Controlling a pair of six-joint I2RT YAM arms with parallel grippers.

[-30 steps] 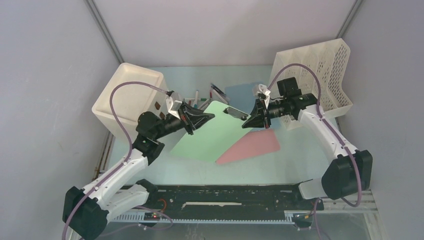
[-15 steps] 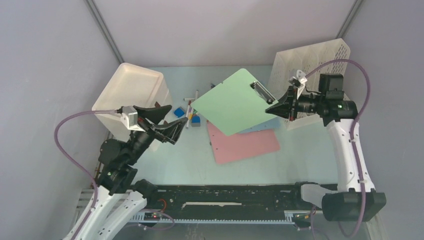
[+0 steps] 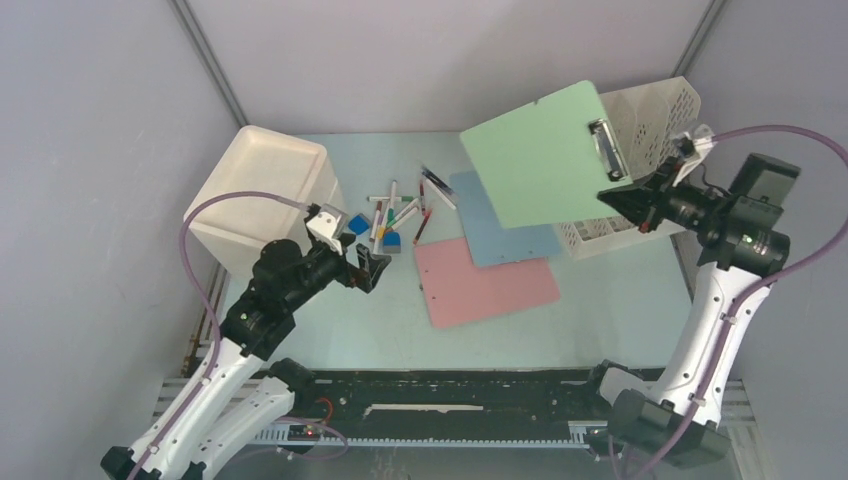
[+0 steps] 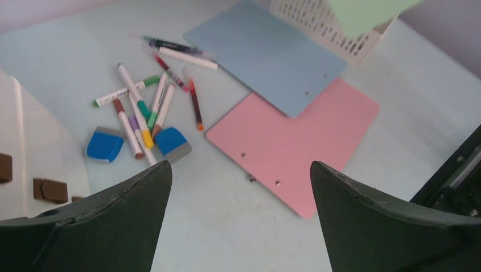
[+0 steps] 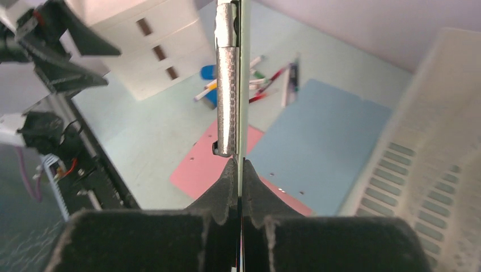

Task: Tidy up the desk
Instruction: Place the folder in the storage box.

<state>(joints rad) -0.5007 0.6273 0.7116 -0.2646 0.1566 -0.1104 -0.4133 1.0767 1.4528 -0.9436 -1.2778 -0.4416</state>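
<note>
- The right gripper (image 5: 239, 165) is pinching one thin pale-green clipboard (image 3: 535, 155) by its edge, raised near the white perforated file rack (image 3: 665, 110); so narrow a hold risks it swinging or snagging the rack's rim.
- The left gripper (image 4: 239, 165) is hanging wide open, empty.
- The flat mint-green desk (image 3: 600, 320) below is holding one flat blue clipboard (image 3: 500, 240), one flat pink clipboard (image 3: 485, 285), two blue erasers (image 4: 105, 146) and roughly nine markers (image 4: 142, 107).

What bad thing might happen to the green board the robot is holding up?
The right claw pinches the green clipboard only by one thin edge, up in the air, so it might slip and drop towards the blue clipboard lying underneath. It also hangs right beside the white file rack, so a corner could bump the rack's wall instead of sliding into a slot.
</note>
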